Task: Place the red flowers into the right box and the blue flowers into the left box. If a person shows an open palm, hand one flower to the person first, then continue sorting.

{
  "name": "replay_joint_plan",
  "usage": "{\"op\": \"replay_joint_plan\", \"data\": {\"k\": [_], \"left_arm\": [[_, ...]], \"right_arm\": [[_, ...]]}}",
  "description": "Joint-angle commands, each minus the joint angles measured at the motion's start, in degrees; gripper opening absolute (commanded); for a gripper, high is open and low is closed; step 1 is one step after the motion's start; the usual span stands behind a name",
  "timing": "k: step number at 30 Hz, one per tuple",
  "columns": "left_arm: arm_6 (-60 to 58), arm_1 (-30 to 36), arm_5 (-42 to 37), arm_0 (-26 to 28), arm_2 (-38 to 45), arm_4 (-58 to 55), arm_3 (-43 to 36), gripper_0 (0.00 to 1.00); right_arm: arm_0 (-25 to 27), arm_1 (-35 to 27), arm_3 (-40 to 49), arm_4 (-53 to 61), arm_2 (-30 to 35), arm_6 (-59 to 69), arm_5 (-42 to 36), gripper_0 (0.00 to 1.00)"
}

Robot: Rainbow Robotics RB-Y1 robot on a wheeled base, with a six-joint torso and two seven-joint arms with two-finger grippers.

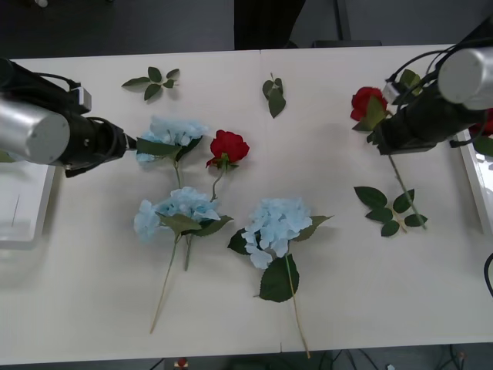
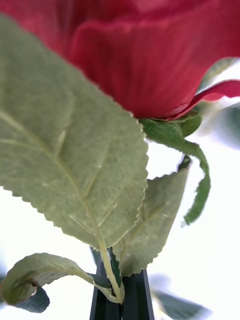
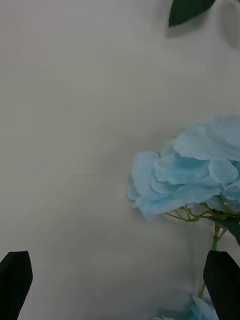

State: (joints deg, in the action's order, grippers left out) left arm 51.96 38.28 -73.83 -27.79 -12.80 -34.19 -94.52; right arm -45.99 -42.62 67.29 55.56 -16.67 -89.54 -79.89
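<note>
So far the right gripper pinches one red rose near the right box, while the left gripper hangs wide open by three blue hydrangeas and another rose lying unsorted.

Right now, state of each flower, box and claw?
right claw: shut on a red rose, lifted beside the right box
left claw: open, over the farthest blue hydrangea
second red rose: lying on table
two nearer blue hydrangeas: lying on table
left box: no flower visible in it
</note>
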Motion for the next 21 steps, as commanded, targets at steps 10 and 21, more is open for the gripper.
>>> {"op": "replay_joint_plan", "data": {"k": [10, 21], "left_arm": [[-7.75, -13.23, 3.43, -2.79, -10.14, 15.91, -1.46, 1.00], [-5.55, -14.02, 10.55, -7.54, -13.21, 15.21, 11.20, 1.00]], "right_arm": [[-1.56, -15.48, -4.01, -13.37, 10.69, -4.33, 1.23, 0.00], [-1.56, -15.13, -20.53, -21.19, -0.29, -3.72, 20.30, 0.00]]}}
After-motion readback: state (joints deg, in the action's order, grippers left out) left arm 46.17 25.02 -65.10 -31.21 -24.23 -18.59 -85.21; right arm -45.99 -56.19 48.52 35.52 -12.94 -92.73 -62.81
